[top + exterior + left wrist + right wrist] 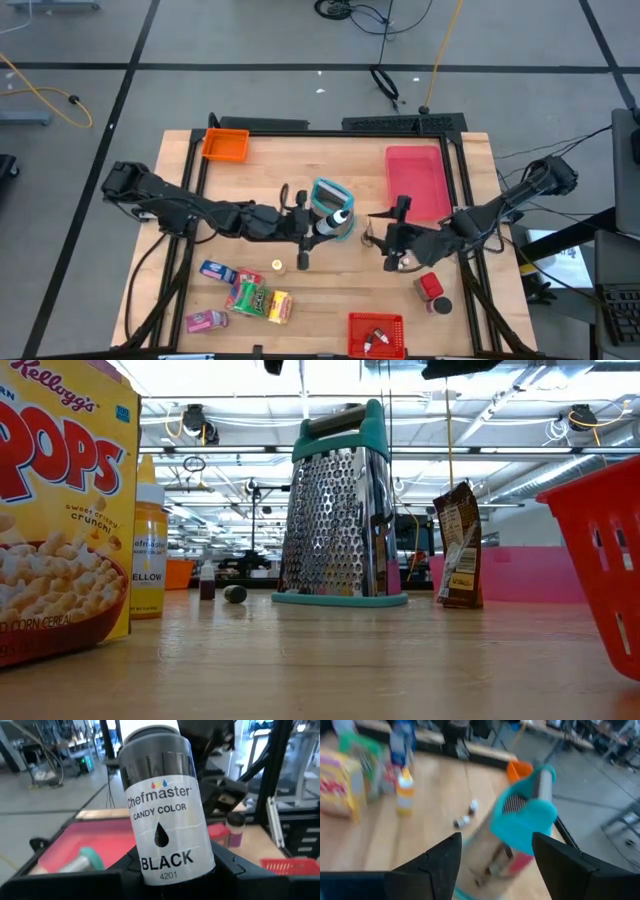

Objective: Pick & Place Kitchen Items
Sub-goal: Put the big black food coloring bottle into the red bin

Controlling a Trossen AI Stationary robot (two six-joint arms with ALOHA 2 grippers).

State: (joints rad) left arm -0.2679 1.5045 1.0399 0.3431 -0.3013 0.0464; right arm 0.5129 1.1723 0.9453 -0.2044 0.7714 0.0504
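Observation:
My left gripper [332, 224] reaches from the table's left to its middle and is shut on a small bottle [167, 815] with a white cap and a label reading "candy color black". The bottle [341, 217] hangs just near of the teal-framed steel grater [328, 195], which stands on its base [340, 598]. My right gripper [372, 236] is open to the right of the bottle with nothing between its fingers [440, 862], and it faces the grater [522, 820]. Snack packets [245, 295] lie at the near left, and a red box and a purple dark-lidded jar stand at the near right. My left gripper pinches the bottle's lower body [150, 870] between its two fingers, one on each side of the label. The fingers come about level from the table's left and lie across the bottle. The bottle is held clear of the table, its white cap to the right.
A flat pink tray [415, 175] lies at the far right and an orange bin [225, 145] at the far left. A red bin [377, 333] sits at the near edge. A cereal box [60, 510], a yellow bottle [148, 550], tiny bottles [207, 582] and a brown packet [460, 545] stand nearby.

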